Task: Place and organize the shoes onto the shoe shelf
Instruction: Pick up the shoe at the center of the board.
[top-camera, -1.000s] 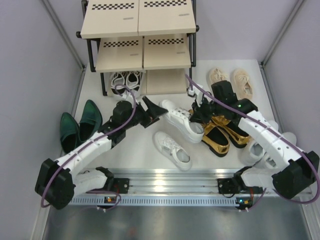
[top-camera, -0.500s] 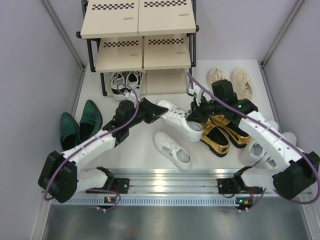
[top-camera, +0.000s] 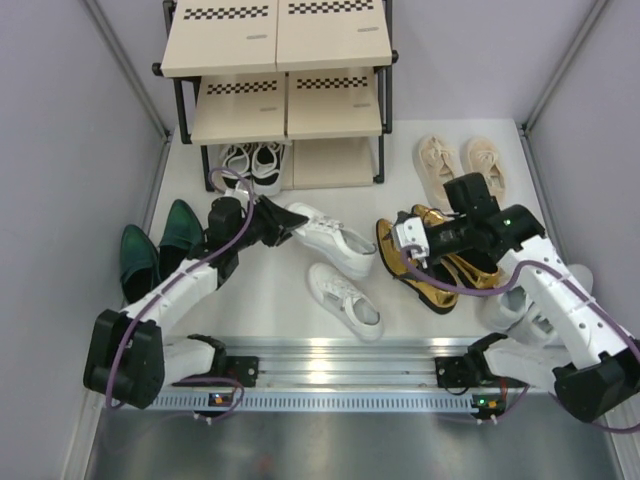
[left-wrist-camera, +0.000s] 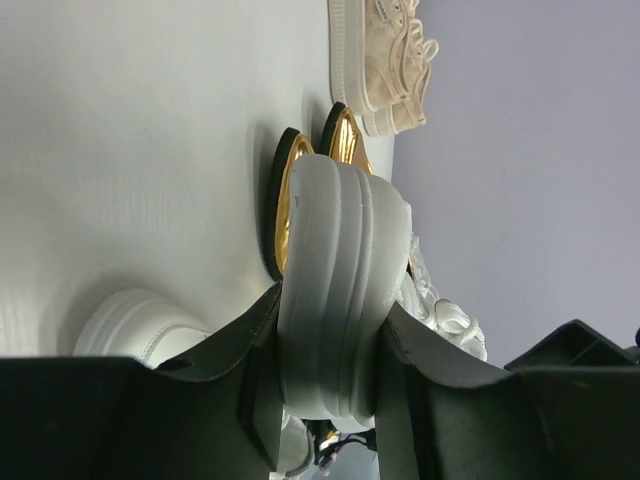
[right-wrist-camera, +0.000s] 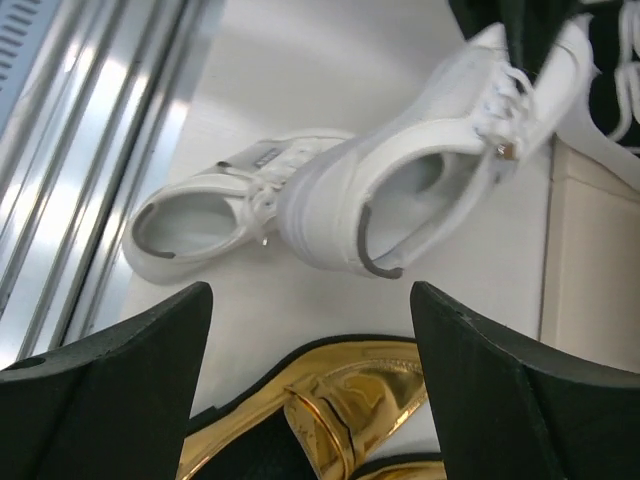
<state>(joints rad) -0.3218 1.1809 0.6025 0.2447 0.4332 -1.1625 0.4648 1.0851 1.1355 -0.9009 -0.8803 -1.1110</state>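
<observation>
My left gripper (top-camera: 281, 222) is shut on the toe of a white lace-up shoe (top-camera: 335, 240), one finger under the white sole (left-wrist-camera: 335, 300) and the other on top of the toe. Its partner, the other white lace-up (top-camera: 345, 298), lies nearer the rail. Over the toe of a gold loafer (right-wrist-camera: 350, 410), my right gripper (top-camera: 404, 247) stands open with nothing held between its fingers (right-wrist-camera: 120, 390). The shoe shelf (top-camera: 280, 70) stands at the back, with black-and-white sneakers (top-camera: 250, 160) on its lowest tier.
Green loafers (top-camera: 160, 245) lie at the left wall. Beige sneakers (top-camera: 465, 165) sit at the back right, and chunky white sneakers (top-camera: 530, 300) lie under my right arm. A metal rail (top-camera: 340, 375) runs along the near edge.
My left gripper closed on the white shoe's toe and drew it left. My right gripper opened, let go of that shoe's heel and pulled back right over the gold loafers.
</observation>
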